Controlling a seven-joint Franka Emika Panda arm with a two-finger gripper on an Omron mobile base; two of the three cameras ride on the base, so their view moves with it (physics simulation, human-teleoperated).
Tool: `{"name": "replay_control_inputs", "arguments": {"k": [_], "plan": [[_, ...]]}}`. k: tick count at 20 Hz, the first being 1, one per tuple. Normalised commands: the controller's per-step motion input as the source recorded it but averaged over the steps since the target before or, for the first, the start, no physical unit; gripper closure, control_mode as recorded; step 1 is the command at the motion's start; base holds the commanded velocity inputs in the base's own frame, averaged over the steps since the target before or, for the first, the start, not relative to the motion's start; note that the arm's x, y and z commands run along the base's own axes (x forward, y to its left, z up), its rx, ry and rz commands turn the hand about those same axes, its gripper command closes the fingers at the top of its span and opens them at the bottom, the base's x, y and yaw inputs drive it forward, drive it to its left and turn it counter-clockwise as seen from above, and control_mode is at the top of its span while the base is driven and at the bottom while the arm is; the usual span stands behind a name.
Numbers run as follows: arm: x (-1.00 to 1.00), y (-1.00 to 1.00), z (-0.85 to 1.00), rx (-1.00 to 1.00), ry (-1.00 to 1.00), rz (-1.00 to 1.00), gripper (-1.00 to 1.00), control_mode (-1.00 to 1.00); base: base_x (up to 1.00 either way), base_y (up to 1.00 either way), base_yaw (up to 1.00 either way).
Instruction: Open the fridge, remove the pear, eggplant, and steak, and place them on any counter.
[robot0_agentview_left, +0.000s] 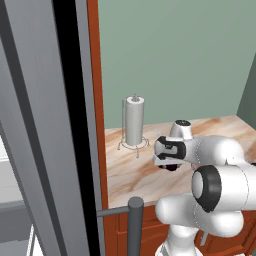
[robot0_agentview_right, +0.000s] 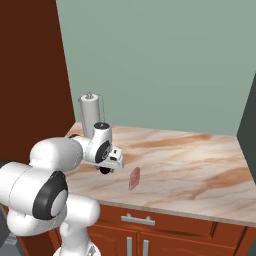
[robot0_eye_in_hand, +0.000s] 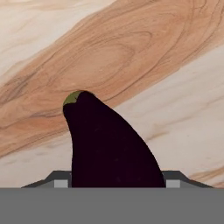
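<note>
Over veined marble counter (robot0_eye_in_hand: 175, 52), glossy tapered eggplant (robot0_eye_in_hand: 109, 144) between gripper (robot0_eye_in_hand: 113, 183) fingertips

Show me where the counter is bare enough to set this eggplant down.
The counter is bare to the right of the steak, out to the dark wall edge. The back strip along the green wall is bare too. It is crowded at the left, around the paper towel holder, the steak and the gripper holding the eggplant.
</note>
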Motion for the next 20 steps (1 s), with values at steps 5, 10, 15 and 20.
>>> {"name": "replay_control_inputs", "arguments": {"k": [5,10,15,20], "plan": [[0.1,-0.01,-0.23,0.0,0.0,0.0,1.0,-1.0,0.0,0.0,0.0],[0.0,0.0,-0.24,0.0,0.0,0.0,-1.0,-1.0,0.0,0.0,0.0],[0.0,0.0,-0.05,0.0,0.0,0.0,-1.0,-1.0,0.0,0.0,0.0],[-0.2,0.0,0.32,0.04,-0.06,0.1,-1.0,-1.0,0.0,0.0,0.0]]}}
